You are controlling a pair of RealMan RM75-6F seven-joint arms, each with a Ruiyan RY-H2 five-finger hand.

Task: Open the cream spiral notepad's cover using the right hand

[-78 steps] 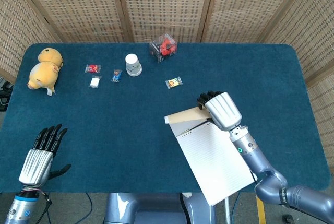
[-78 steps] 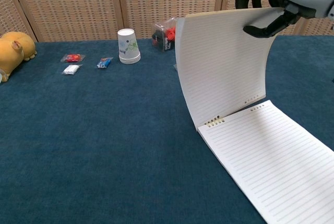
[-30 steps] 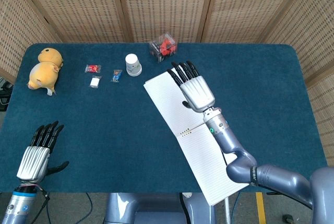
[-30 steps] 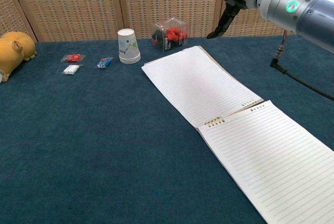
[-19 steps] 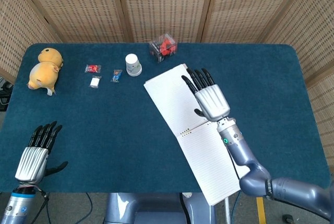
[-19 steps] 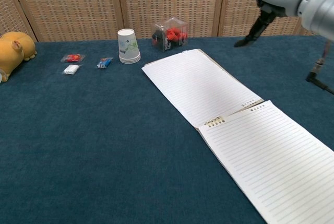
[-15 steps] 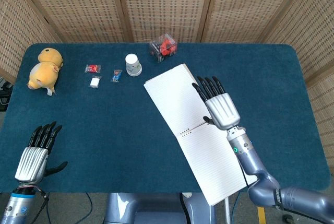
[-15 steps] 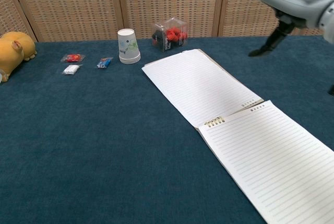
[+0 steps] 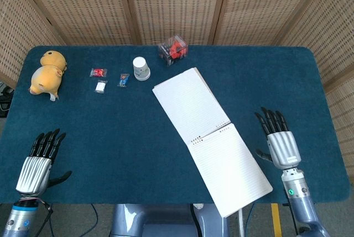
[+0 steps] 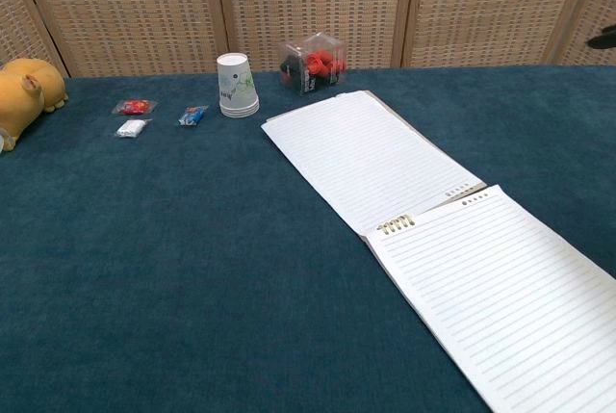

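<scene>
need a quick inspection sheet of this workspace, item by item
surface: blue cloth table, flat.
job's things: cream spiral notepad lies open, cover folded flat toward the far side, lined page up.
clutter: yellow plush toy, three small wrapped packets, paper cups, clear box of red pieces, all along the far side.
hands: left hand and right hand both open, fingers apart, holding nothing, clear of the notepad.
cables: nothing seen on the table.
surroundings: woven screen panels behind.

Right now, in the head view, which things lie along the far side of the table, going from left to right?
Plush toy → red packet → blue packet → paper cup → clear box.
</scene>
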